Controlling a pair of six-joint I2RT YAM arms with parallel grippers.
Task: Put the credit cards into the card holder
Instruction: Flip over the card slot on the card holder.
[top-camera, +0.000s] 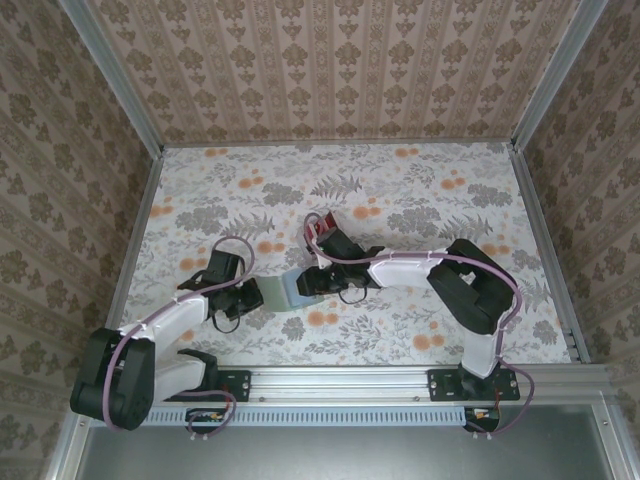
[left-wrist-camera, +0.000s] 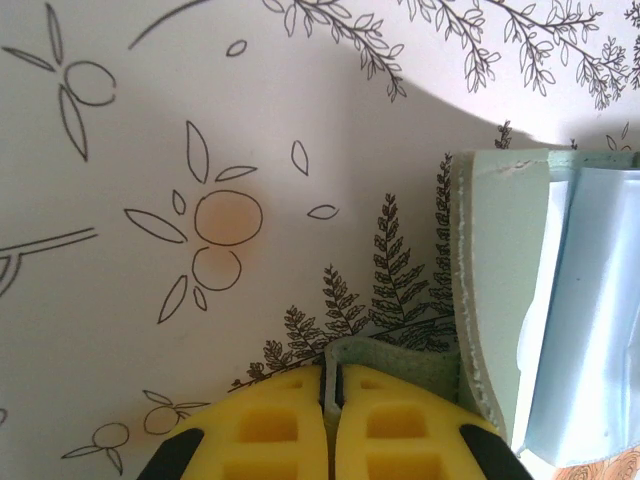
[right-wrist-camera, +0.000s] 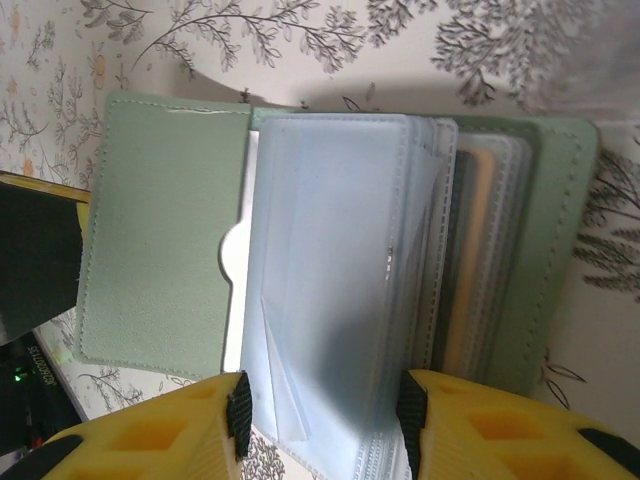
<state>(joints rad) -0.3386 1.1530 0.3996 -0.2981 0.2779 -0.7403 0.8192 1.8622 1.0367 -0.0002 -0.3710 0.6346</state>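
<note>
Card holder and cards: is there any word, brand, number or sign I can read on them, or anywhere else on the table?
No text can be read except what looks like ROBOTIS on a black arm part.
card holder: plain green cover and clear sleeves, no print visible.
credit cards: too small in the top view to read.
tablecloth: floral pattern, no lettering.

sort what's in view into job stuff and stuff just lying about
Job:
- card holder
- red cards
- left gripper, shut on the card holder's flap
- right gripper, open over its sleeves

Not the job:
- floral table cover
- patterned walls
- metal rail
</note>
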